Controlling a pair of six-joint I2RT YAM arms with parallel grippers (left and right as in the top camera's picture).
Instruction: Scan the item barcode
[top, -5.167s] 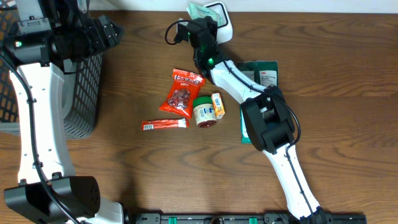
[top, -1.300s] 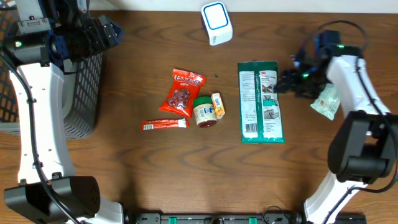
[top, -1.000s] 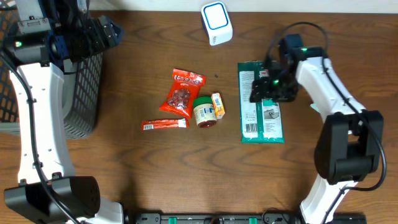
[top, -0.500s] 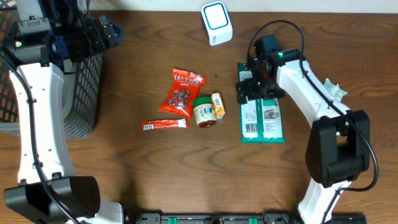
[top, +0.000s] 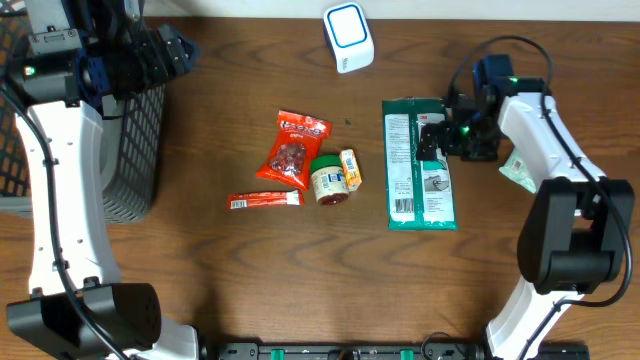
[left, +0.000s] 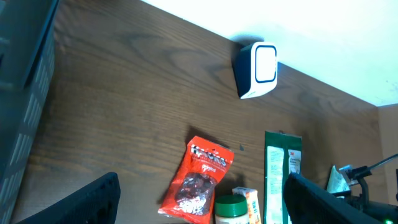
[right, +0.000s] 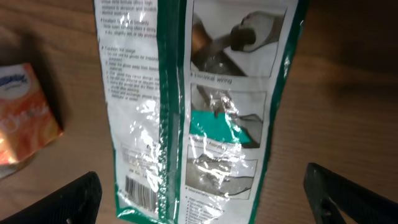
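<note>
Crinkled glossy green pouch lies flat on grained wooden table

Three views over my counter: overhead plus both wrists.
Overhead looks straight down; my left wrist camera looks from high and far toward the scanner; my right hangs close above the green packet, which all three share.

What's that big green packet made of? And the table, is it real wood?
The green packet looks like thin glossy plastic film: it is crinkled and glints in the light. The table looks like smooth brown wood, going by its grain lines, but it may be only a wood-look surface.
</note>
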